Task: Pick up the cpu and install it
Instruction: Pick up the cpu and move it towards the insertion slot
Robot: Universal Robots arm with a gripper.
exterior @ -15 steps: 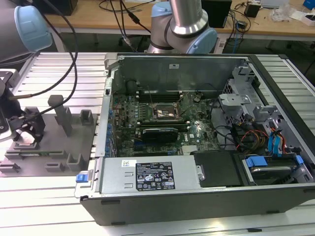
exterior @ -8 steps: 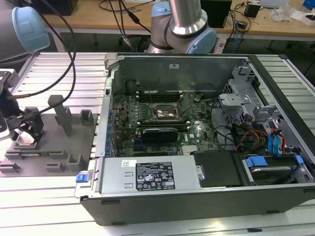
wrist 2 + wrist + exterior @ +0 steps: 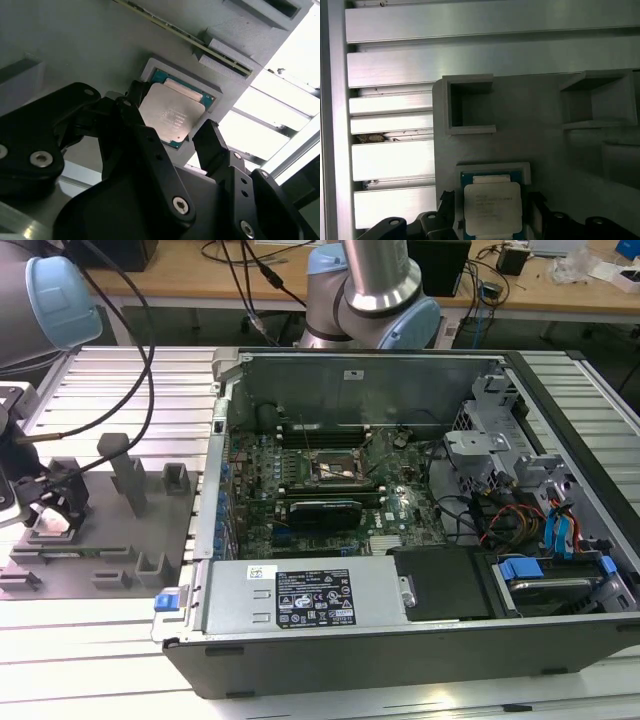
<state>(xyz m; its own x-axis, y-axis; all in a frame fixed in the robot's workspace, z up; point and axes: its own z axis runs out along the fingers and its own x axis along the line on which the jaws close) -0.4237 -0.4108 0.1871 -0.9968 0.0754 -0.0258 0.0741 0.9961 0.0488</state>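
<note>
We are looking at a ribbed aluminium table (image 3: 120,370) that is carrying an open computer case (image 3: 420,640), which is lying on its side with the motherboard facing up. At the exterior view's left, a grey fixture plate (image 3: 105,545) is resting on the same table, well apart from the board. The gripper (image 3: 169,116) is hanging low over this plate with its black fingers (image 3: 210,142) spread open and holding nothing. The dark socket frame (image 3: 335,468) is sitting uncovered in the middle of the motherboard. The cpu (image 3: 492,207) is lying flat in a square recess of the fixture plate, silvery top up, between the two open fingers; we cannot tell whether they are touching it.
</note>
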